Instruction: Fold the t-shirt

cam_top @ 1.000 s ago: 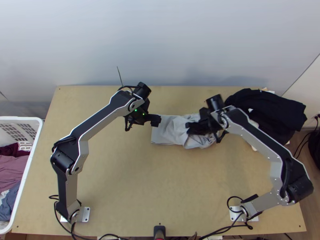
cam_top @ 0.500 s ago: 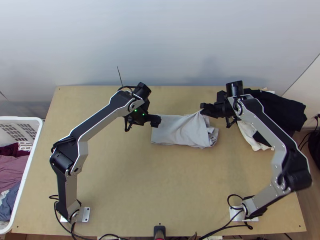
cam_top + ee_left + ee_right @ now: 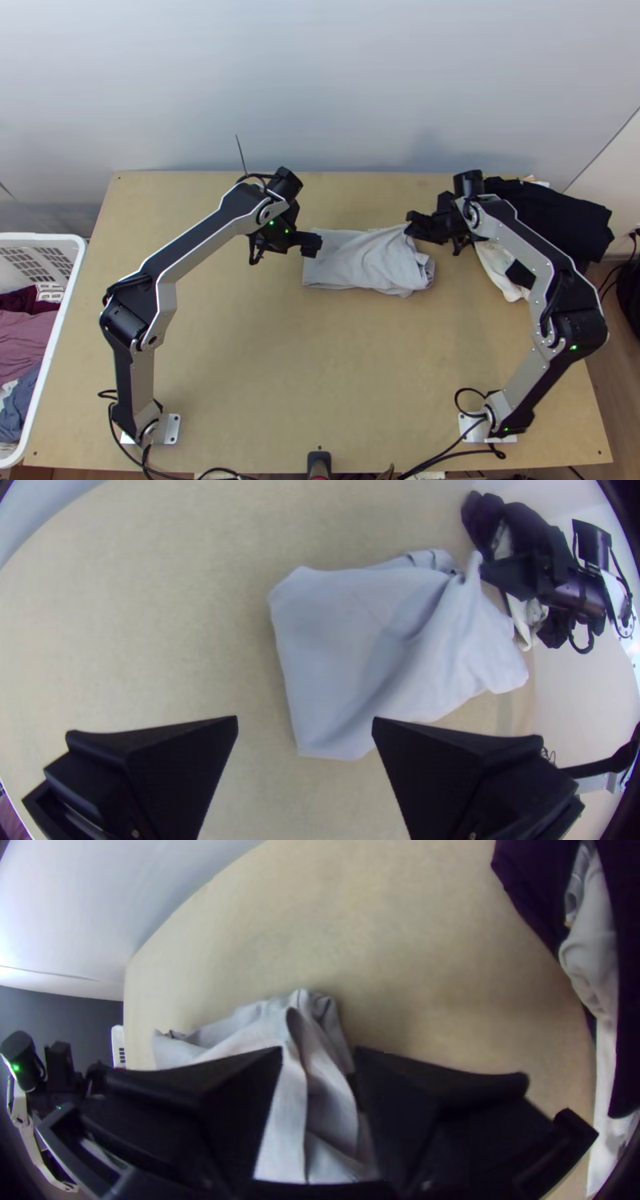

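The grey t-shirt (image 3: 356, 260) is lying partly folded towards the far edge of the tabletop (image 3: 240, 360), right of its middle, its left end fairly flat and its right end rumpling. The left gripper (image 3: 305, 718) is hovering by the shirt's left end, fingers spread wide and holding nothing, probably waiting clear so the other arm can work. The right gripper (image 3: 319, 1050) is standing at the far right corner, fingers apart with a raised crease running between them; it is probably straightening or letting go of that corner. The dark clothes (image 3: 560, 220) are resting by the tabletop's far right corner, presumably to leave folding room. The top view is giving the whole layout, while the right wrist view is revealing the gap between the fingers and the layers bunching there. The left wrist view is adding how the cloth is peaking against the right gripper.
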Controlling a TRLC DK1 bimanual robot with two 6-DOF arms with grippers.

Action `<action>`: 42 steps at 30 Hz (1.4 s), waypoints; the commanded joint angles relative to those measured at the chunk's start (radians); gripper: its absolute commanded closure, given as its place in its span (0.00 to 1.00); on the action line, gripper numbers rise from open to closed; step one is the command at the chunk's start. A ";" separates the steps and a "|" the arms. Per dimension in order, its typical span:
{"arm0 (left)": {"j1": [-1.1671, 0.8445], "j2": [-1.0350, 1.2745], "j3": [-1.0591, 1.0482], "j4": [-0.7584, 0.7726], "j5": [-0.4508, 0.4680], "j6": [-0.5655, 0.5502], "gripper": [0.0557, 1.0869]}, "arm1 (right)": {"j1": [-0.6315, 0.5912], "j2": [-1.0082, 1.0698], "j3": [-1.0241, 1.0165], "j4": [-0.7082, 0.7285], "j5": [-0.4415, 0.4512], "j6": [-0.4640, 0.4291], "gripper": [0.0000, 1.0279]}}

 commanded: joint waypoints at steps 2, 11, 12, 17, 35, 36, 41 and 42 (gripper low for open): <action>-0.001 0.021 0.029 0.013 -0.006 -0.019 0.05 | 0.001 -0.143 -0.019 -0.045 -0.003 0.011 0.04; -0.003 0.184 0.317 0.015 -0.064 -0.077 0.05 | 0.171 -0.260 0.045 -0.073 -0.006 0.097 0.04; -0.010 0.205 0.346 0.016 -0.062 -0.080 0.05 | 0.177 -0.258 0.036 -0.073 -0.006 0.097 0.04; -0.064 0.263 0.394 0.053 -0.062 -0.080 0.05 | 0.189 -0.241 -0.016 -0.071 -0.006 0.094 0.04; -0.023 0.369 0.359 -0.044 -0.090 -0.051 0.05 | 0.191 -0.134 -0.263 -0.033 -0.021 0.023 0.04; -0.017 0.369 0.356 -0.045 -0.099 -0.050 0.05 | 0.182 -0.134 -0.282 -0.030 -0.021 0.011 0.04; 0.009 0.354 0.356 -0.054 -0.108 -0.042 0.05 | 0.127 -0.139 -0.354 -0.016 -0.021 -0.021 0.04; 0.013 0.351 0.356 -0.054 -0.110 -0.042 0.05 | 0.114 -0.143 -0.363 -0.016 -0.020 -0.026 0.04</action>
